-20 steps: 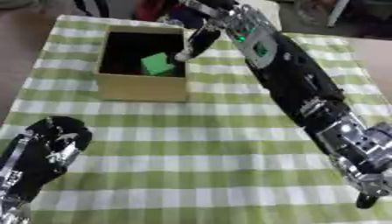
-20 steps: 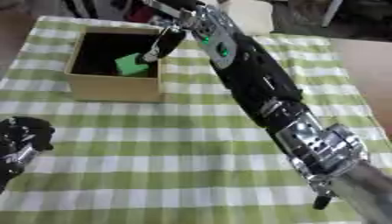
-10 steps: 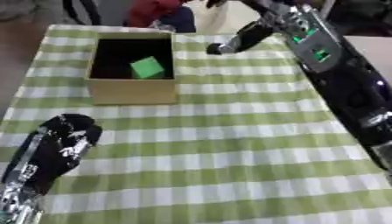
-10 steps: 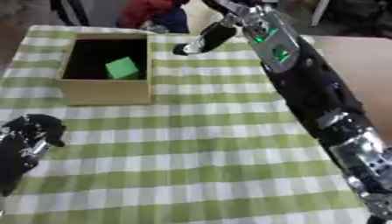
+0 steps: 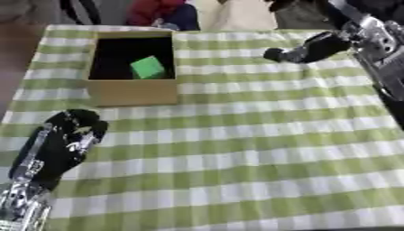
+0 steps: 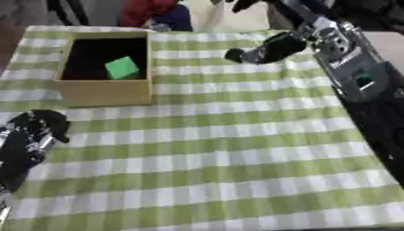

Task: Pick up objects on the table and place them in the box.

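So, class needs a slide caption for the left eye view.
Green block lies in the box; right robot hand hovers over the checked tablecloth.

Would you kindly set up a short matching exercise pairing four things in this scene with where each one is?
Things:
1. green cube
2. tan cardboard box
3. left hand
4. right hand

Places:
A. far right, above the green-and-white checked tablecloth
B. near left, low by the table edge
C. far left on the cloth
D. inside the box

Pairs: 1-D, 2-C, 3-B, 4-A

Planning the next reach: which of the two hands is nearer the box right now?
The left hand, hovering just below the box; the right hand hangs off beyond its right side.
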You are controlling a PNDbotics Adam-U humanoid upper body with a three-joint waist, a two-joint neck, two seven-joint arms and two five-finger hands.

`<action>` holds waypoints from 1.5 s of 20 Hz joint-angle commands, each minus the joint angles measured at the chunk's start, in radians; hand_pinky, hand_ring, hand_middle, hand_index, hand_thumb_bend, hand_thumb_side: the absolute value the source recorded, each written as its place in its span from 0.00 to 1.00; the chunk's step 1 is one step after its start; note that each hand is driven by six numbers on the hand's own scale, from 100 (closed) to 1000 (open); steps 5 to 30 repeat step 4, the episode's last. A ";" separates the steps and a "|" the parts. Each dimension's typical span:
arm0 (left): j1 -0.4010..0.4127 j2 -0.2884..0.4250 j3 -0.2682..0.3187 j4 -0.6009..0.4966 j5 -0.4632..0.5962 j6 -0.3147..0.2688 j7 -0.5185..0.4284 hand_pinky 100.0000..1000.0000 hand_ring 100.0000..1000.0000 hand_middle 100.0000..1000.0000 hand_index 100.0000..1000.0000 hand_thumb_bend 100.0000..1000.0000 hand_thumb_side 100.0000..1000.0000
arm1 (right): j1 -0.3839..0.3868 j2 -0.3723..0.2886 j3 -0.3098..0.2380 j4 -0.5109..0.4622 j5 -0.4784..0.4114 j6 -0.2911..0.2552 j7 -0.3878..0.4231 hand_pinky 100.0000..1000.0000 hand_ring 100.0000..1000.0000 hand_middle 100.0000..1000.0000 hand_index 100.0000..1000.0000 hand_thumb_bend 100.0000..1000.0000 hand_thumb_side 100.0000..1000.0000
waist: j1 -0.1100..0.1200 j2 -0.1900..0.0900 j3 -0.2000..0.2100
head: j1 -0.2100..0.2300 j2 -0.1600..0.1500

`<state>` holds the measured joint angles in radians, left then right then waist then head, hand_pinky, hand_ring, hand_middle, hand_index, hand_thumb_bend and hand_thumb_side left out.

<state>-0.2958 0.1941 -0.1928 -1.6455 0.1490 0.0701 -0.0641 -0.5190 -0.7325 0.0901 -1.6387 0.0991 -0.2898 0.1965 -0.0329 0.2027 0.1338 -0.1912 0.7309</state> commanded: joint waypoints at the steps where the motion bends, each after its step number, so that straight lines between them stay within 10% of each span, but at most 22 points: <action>1: -0.004 0.017 0.012 -0.017 0.000 -0.002 0.009 0.49 0.65 0.56 0.60 0.42 0.20 | 0.030 -0.033 -0.041 -0.034 -0.012 0.021 -0.033 0.70 0.65 0.68 0.84 0.28 0.00 | 0.003 -0.013 -0.010 | 0.005 0.012; 2: -0.003 0.018 0.012 -0.017 0.000 -0.002 0.009 0.49 0.65 0.56 0.60 0.42 0.20 | 0.046 -0.029 -0.046 -0.033 -0.009 0.028 -0.040 0.70 0.66 0.68 0.83 0.09 0.00 | 0.003 -0.012 -0.014 | 0.005 0.012; 4: -0.002 0.018 0.013 -0.016 0.000 -0.002 0.010 0.49 0.65 0.56 0.60 0.42 0.20 | 0.071 -0.023 -0.054 -0.027 -0.013 0.049 -0.059 0.71 0.67 0.68 0.83 0.00 0.00 | 0.003 -0.011 -0.021 | 0.005 0.013; 30: -0.002 0.018 0.013 -0.016 0.000 -0.002 0.010 0.49 0.65 0.56 0.60 0.42 0.20 | 0.071 -0.023 -0.054 -0.027 -0.013 0.049 -0.059 0.71 0.67 0.68 0.83 0.00 0.00 | 0.003 -0.011 -0.021 | 0.005 0.013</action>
